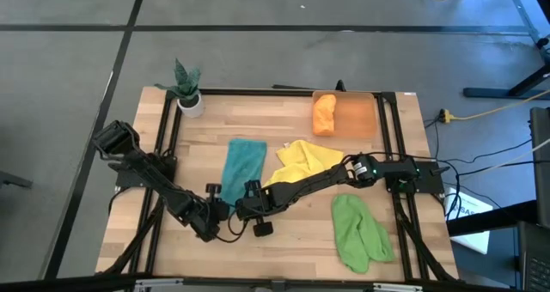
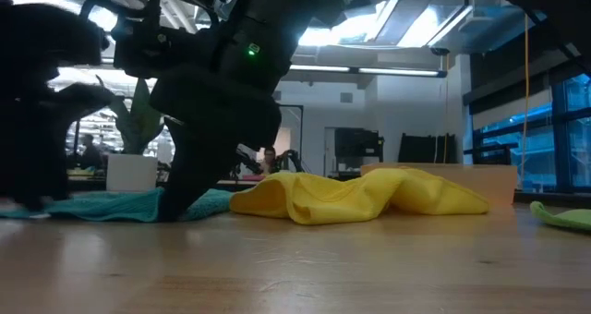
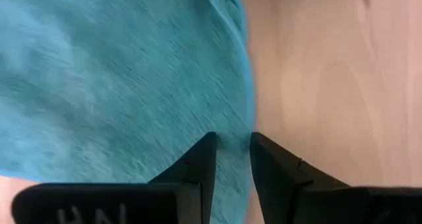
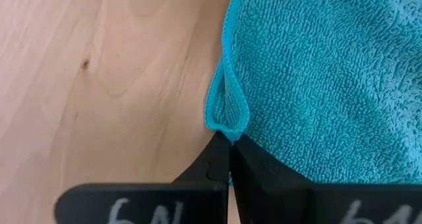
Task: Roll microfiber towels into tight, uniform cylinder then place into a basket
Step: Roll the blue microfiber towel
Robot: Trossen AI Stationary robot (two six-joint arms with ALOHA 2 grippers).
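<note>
Setting: a pale wooden table (image 1: 284,146) inside a black frame, on a grey floor; the low view looks across it into a lit room with desks and screens.
Teal towel (image 1: 243,165): lies flat and elongated on the table's left-centre part, its near end between the two grippers; the near edge is puckered into a small fold.
Right gripper (image 4: 229,155): reaches across from the right arm to the near end of the teal towel, fingers pressed together and pinching the folded corner of the towel's hem.
Left gripper (image 3: 232,151): low at the same near end, just beside the right gripper; its fingers stand a little apart, straddling the towel's side edge, with cloth showing in the gap. Whether they touch the cloth I cannot tell.
Yellow towel (image 1: 302,161): crumpled in a loose heap at the table's middle, just right of the teal towel, partly under the right arm.
Light green towel (image 1: 359,232): loosely folded near the front right corner, well apart from the others.
Orange towel (image 1: 324,113): bunched in the left end of the basket.
Basket (image 1: 359,117): translucent orange, at the far edge right of centre.
Plant pot (image 1: 191,103): white, with a green plant, at the far left corner.
</note>
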